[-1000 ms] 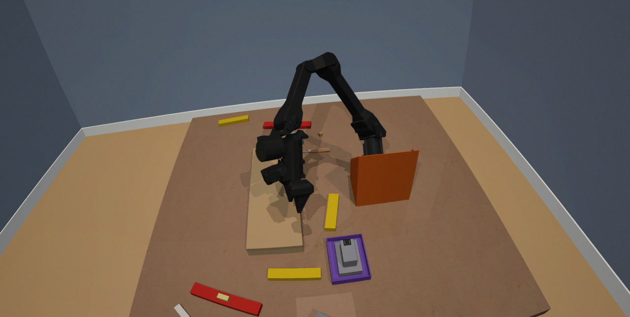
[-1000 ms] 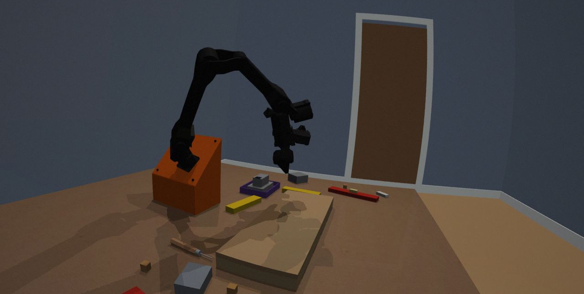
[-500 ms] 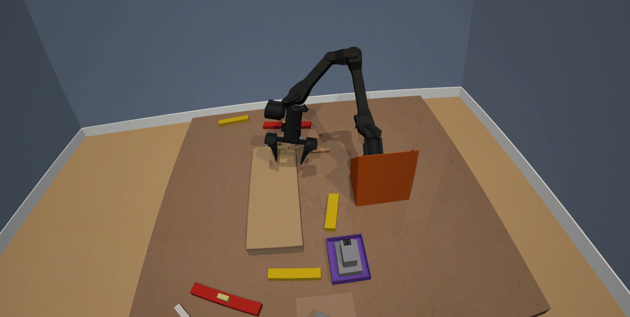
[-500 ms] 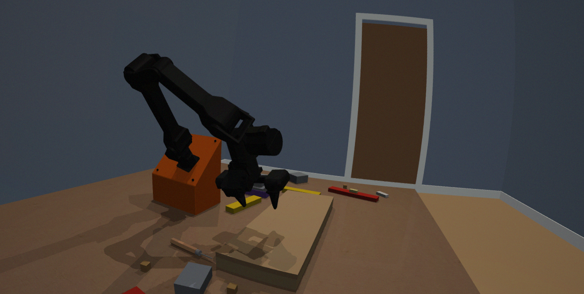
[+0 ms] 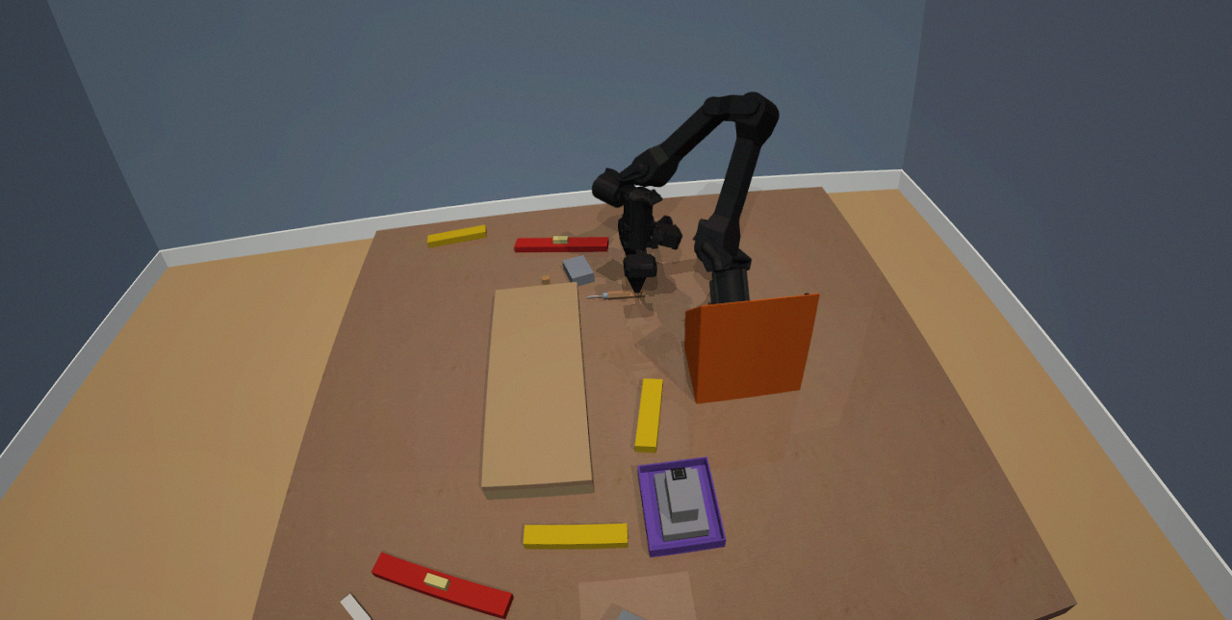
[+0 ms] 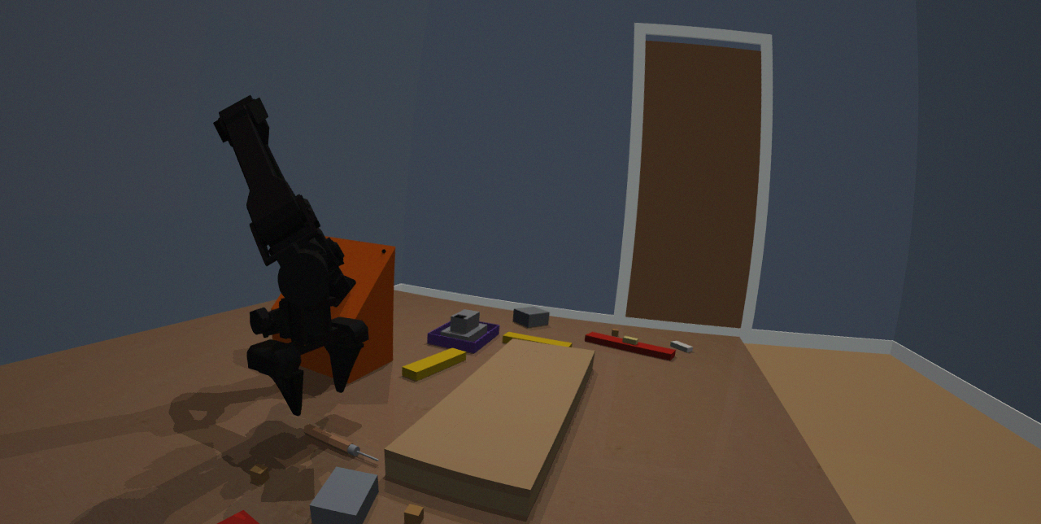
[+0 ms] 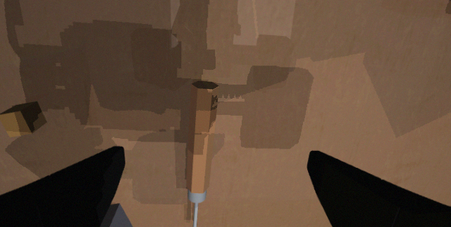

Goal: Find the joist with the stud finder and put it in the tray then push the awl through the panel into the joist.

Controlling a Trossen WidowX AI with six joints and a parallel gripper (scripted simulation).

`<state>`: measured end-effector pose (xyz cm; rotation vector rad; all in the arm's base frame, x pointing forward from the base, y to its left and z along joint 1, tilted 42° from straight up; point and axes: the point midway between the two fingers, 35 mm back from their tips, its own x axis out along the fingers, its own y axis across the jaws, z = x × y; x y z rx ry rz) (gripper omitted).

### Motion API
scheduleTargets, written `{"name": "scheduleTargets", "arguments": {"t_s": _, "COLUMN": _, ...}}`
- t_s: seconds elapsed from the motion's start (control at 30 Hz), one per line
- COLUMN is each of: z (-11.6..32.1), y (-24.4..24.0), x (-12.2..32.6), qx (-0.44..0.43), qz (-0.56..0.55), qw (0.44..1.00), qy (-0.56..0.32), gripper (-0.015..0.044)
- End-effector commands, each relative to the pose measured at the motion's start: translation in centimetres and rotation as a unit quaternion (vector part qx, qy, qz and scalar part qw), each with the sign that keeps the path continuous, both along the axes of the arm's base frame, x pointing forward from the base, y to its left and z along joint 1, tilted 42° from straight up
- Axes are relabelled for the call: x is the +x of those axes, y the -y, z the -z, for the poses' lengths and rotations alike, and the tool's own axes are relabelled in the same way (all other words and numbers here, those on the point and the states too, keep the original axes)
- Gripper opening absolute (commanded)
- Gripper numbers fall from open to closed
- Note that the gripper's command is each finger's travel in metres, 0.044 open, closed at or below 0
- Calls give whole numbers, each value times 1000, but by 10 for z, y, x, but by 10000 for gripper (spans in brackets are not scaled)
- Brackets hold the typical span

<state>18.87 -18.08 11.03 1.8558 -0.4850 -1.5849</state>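
Note:
My gripper [image 5: 637,287] [image 6: 319,401] [image 7: 219,157] is open and empty, pointing down above the awl. The awl [image 5: 622,295] [image 6: 328,439] [image 7: 201,149] lies on the table, its orange-brown handle between the spread fingertips in the wrist view, but below them. Its metal shaft points toward the near end of the panel in the exterior view. The pale floor panel [image 5: 538,392] [image 6: 502,412] lies flat; no hole shows in it. The grey stud finder [image 5: 684,496] [image 6: 465,321] rests in the purple tray [image 5: 687,547] [image 6: 445,342]. The joist is hidden.
The orange base block [image 5: 754,348] [image 6: 374,331] stands behind the gripper in the exterior view. A grey block [image 5: 577,270] [image 6: 345,495] [image 7: 118,218] and a small wooden cube [image 6: 258,475] [image 7: 22,119] lie near the awl. A yellow bar [image 5: 649,414] [image 6: 434,363] lies between panel and base.

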Motion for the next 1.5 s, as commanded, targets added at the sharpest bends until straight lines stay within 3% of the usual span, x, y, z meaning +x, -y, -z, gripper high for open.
{"name": "scheduleTargets", "arguments": {"t_s": 0.0, "z": 1, "y": 1, "x": -4, "qx": 1, "qz": 17, "qw": 1000, "qy": 11, "gripper": 440}}
{"name": "scheduleTargets", "arguments": {"t_s": 0.47, "z": -5, "y": 8, "x": 0, "qx": 0, "qz": 17, "qw": 1000, "qy": 11, "gripper": 440}}
{"name": "scheduleTargets", "arguments": {"t_s": 1.47, "z": 30, "y": 40, "x": 5, "qx": 0, "qz": 17, "qw": 1000, "qy": 10, "gripper": 440}}
